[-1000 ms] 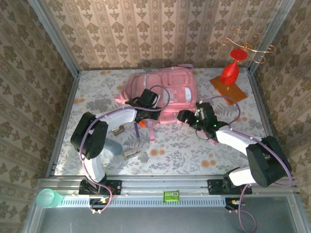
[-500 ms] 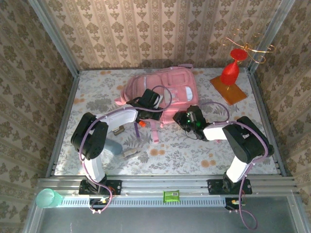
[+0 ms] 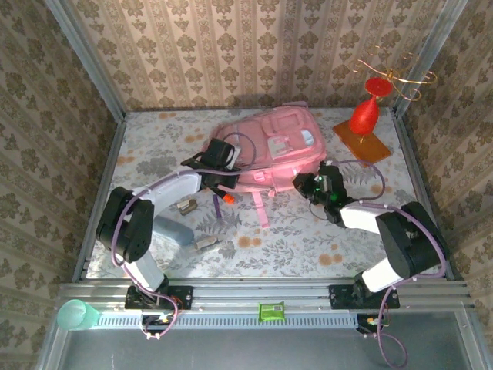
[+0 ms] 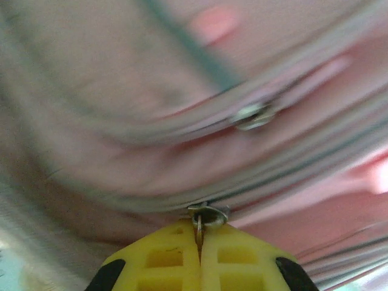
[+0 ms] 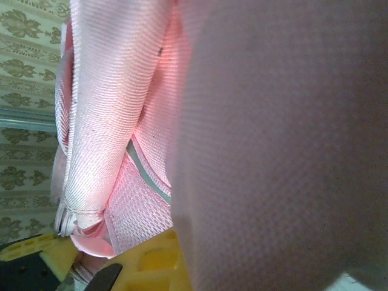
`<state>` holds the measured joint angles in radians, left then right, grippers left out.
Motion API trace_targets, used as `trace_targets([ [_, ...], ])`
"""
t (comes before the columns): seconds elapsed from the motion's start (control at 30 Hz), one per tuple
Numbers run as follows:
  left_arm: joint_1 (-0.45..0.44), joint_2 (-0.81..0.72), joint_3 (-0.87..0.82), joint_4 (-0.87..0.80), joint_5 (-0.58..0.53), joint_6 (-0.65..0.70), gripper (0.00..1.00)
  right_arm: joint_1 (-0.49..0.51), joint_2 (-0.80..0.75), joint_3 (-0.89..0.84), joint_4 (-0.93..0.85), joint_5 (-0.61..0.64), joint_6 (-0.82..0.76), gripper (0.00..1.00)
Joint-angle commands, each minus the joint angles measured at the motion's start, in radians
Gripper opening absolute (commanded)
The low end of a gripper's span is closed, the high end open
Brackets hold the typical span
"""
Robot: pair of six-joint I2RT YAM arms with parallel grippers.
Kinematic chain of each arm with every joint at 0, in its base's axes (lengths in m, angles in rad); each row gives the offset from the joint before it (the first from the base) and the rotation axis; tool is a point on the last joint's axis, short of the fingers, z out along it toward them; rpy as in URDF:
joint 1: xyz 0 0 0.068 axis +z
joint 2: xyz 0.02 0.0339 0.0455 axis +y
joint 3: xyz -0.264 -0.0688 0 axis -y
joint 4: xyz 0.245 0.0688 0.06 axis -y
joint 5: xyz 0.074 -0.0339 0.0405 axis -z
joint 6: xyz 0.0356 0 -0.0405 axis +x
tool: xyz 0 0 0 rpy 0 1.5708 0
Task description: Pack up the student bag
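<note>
The student bag (image 3: 273, 146), a big pink backpack, lies at the back middle of the table. My left gripper (image 3: 218, 156) is at the bag's left edge. In the left wrist view its yellow fingers (image 4: 176, 260) are shut on the metal ring of a zipper pull (image 4: 207, 216) on a grey zip line. My right gripper (image 3: 305, 183) is at the bag's lower right edge. In the right wrist view pink fabric (image 5: 273, 151) is pressed close over one yellow finger (image 5: 148, 260), and the other finger shows at the lower left.
A red object on a wooden stand (image 3: 362, 123) sits at the back right. An orange marker (image 3: 226, 199), two small metal pieces (image 3: 187, 206) (image 3: 206, 243) and a blue-grey item (image 3: 173, 231) lie in front of the bag. A pink strap (image 3: 262, 210) trails forward.
The right gripper has closed on the bag's lower right edge. The bag has shifted right and turned. The left gripper moved left while staying shut on the zipper pull.
</note>
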<state>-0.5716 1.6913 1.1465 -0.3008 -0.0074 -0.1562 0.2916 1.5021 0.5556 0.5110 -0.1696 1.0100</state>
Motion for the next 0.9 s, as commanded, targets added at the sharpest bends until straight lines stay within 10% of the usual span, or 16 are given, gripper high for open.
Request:
trace_targets([
  [0.0,0.074,-0.025,-0.021,-0.064,-0.125,0.025,0.00,-0.106,-0.036,0.063,-0.205,0.139,-0.154,0.00],
  [0.23,0.024,-0.052,-0.008,-0.064,0.083,0.040,0.00,-0.202,0.139,0.315,-0.426,-0.020,-0.305,0.01],
  [0.6,-0.077,-0.066,0.018,0.024,0.242,-0.082,0.00,-0.196,0.080,0.295,-0.506,-0.174,-0.322,0.68],
  [0.87,-0.098,-0.047,0.056,0.050,0.249,-0.088,0.00,-0.026,-0.010,0.104,-0.294,-0.181,-0.093,0.86],
])
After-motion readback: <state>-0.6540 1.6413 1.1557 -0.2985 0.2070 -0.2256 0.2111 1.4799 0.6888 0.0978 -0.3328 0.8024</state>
